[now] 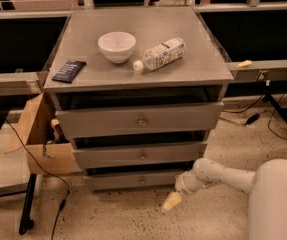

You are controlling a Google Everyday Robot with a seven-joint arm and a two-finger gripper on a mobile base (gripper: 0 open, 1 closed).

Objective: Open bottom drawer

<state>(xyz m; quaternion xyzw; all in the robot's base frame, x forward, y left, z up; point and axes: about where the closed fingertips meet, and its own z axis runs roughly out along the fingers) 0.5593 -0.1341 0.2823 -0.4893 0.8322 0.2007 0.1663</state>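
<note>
At the foot of the table [198, 69], the bottom drawer [113, 181] sits lowest of three. Just off its right end, near the floor [123, 219], hangs the pincer [172, 201]; its opening cannot be told.

Table [193, 69]: grey top.
Bowl [116, 46]: white, upright.
Bottle [160, 55]: lying, beside Bowl.
Packet [69, 70]: dark, left edge.
Gripper [172, 201]: low, above floor [128, 219].
</note>
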